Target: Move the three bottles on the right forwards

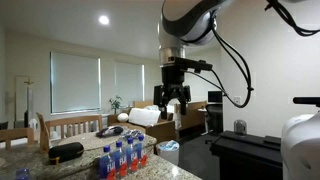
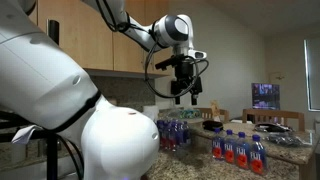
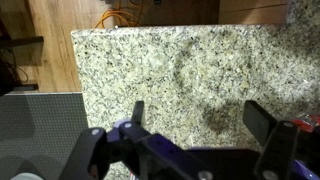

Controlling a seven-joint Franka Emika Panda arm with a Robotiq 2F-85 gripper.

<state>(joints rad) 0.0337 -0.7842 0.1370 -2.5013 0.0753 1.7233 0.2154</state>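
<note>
A cluster of several small clear bottles with blue caps and red-orange labels stands on the speckled granite counter; the same bottles show in both exterior views. At this size the three bottles on the right cannot be told from the rest. My gripper hangs high above the counter, well clear of the cluster, and points down. In the wrist view its two dark fingers stand wide apart over bare granite, and the gripper is open and holds nothing. Only bits of bottles show in the wrist view, at the right edge and behind the gripper.
A flat black oval object lies on the counter behind the cluster. A wrapped pack of bottles sits farther back. Wooden chairs stand beyond the counter. Wood floor with an orange cable lies past the counter's edge.
</note>
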